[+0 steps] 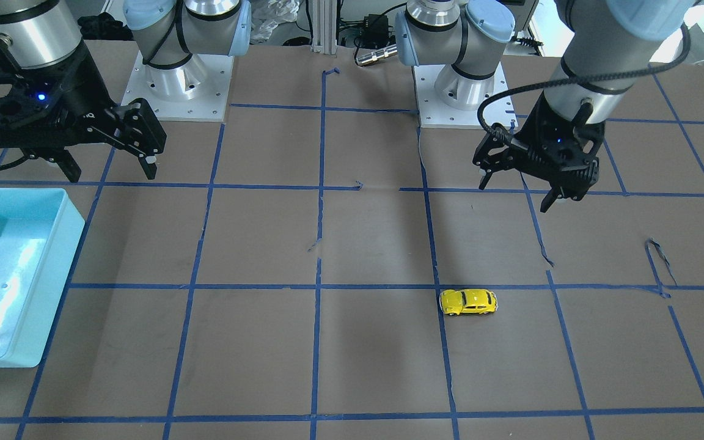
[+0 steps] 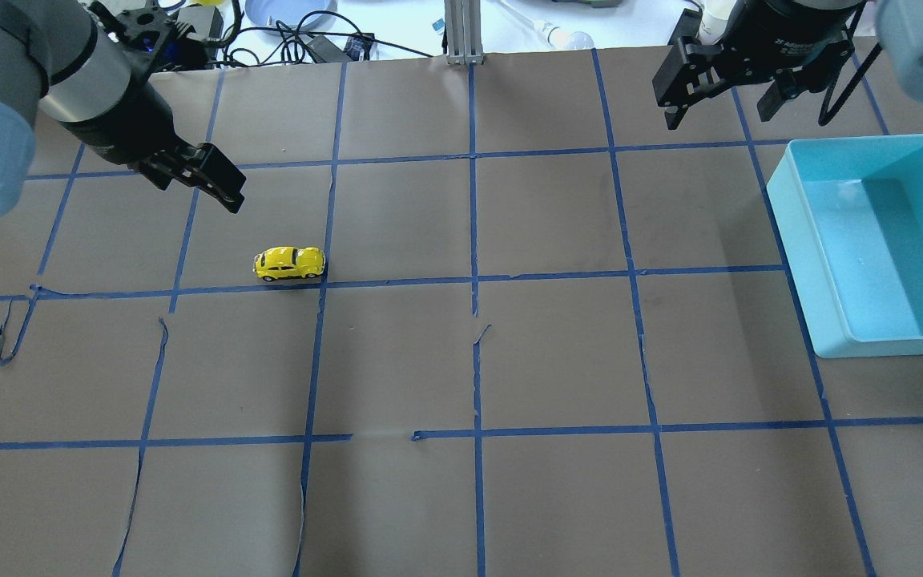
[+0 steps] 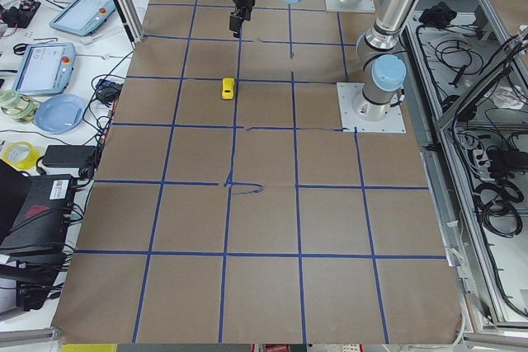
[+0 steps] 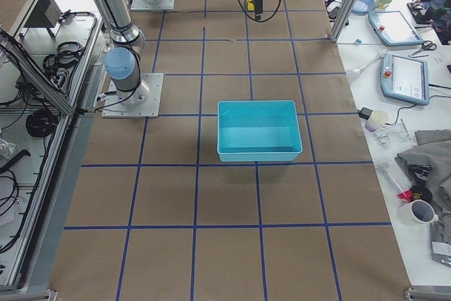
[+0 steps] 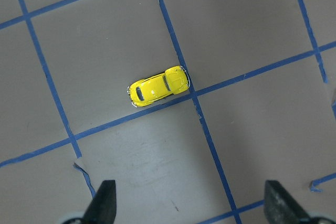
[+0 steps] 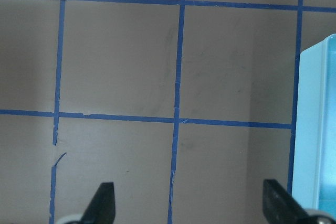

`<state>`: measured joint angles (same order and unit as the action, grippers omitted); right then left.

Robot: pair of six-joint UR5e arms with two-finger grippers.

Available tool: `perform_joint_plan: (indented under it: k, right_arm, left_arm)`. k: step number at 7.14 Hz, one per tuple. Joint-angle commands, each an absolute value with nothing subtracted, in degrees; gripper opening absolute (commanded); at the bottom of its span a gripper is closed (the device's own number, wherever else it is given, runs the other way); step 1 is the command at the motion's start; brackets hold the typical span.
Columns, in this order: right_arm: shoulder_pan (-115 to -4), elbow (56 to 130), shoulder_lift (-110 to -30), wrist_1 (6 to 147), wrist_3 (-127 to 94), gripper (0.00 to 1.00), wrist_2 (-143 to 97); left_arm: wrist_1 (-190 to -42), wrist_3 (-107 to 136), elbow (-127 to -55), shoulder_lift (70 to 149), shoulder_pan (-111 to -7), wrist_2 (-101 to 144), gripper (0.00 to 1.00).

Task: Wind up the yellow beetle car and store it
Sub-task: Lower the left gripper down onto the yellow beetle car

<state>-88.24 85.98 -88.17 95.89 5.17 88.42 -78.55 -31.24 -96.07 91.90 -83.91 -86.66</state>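
Note:
The yellow beetle car (image 1: 468, 302) stands on its wheels on the brown table, beside a blue tape line; it also shows in the overhead view (image 2: 289, 263), the exterior left view (image 3: 228, 88) and the left wrist view (image 5: 159, 86). My left gripper (image 1: 516, 194) is open and empty. It hangs above the table, apart from the car and on the robot's side of it (image 2: 193, 188). In the left wrist view the car lies ahead of the fingertips (image 5: 102, 200). My right gripper (image 1: 112, 173) (image 2: 722, 112) is open and empty, high above the table near the bin.
A light-blue open bin (image 2: 796, 240) sits on the robot's right side of the table, and it shows in the front view (image 1: 74, 214) and at the right wrist view's edge (image 6: 320, 129). Blue tape lines grid the table, some peeling (image 2: 9, 336).

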Motion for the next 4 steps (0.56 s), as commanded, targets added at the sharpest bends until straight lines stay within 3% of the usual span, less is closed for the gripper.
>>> perform_joint_plan:
  k: [1,4]
  right_arm:
    - [-88.24,85.96,-88.15,95.89,5.27,1.00,88.42]
    - [-88.24,85.96,-88.15,95.89,5.27,1.00,88.42]
  left_arm:
    - [-76.12,-41.44,-97.03,96.05,-83.85,-86.22,1.00]
    - [-71.65,-53.12,-98.17,100.71,-84.20,-86.92,1.00]
